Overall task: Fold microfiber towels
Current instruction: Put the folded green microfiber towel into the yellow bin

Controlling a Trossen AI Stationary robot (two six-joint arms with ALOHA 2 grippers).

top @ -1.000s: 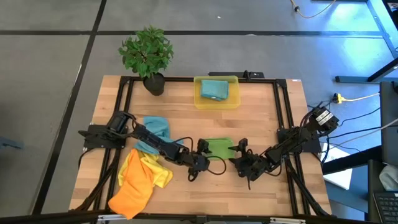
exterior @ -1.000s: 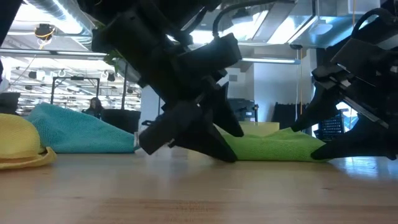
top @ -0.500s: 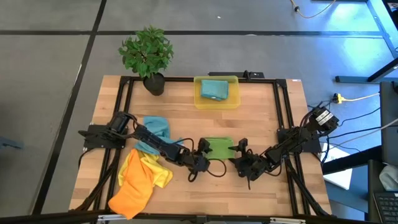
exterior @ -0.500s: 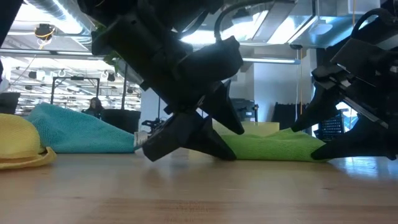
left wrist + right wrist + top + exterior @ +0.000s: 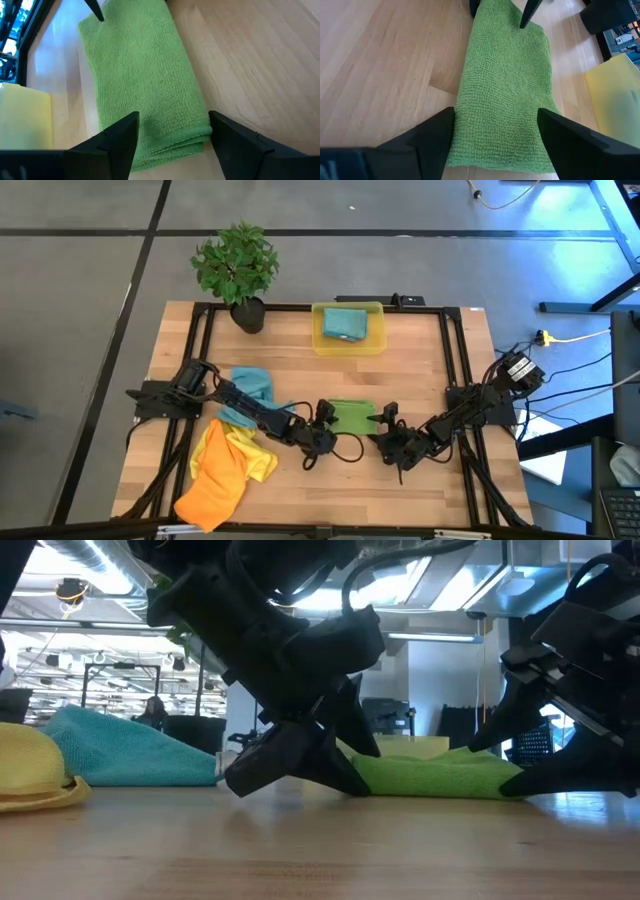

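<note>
**Folded green towel flanked by two open robot hands**

A green microfiber towel [image 5: 350, 416], already folded into a narrow rectangle, is seen lying flat on the wooden surface [image 5: 420, 360]. It serves as the landmark here. The left hand [image 5: 323, 426] is placed at one short end of the green towel and the right hand [image 5: 385, 426] at the opposite end; both are lowered close to the surface, with fingers spread wide and nothing held. In each wrist view the towel's end is framed between that arm's two dark fingers.

Beyond the green towel, toward the far edge, a yellow bin [image 5: 318, 340] is seen with a folded teal towel [image 5: 345, 325] inside. On the left arm's side of the green towel lie a loose teal-blue towel [image 5: 252, 385] and a crumpled heap of yellow and orange towels [image 5: 222, 470], still unfolded. A potted plant [image 5: 238, 268] stands at the far corner.

The cloth is judged light, soft and limp (its looped pile should grip well, not slip). It would best be taken by pinching all layers at the folded ends, so the fold is not lost.
</note>
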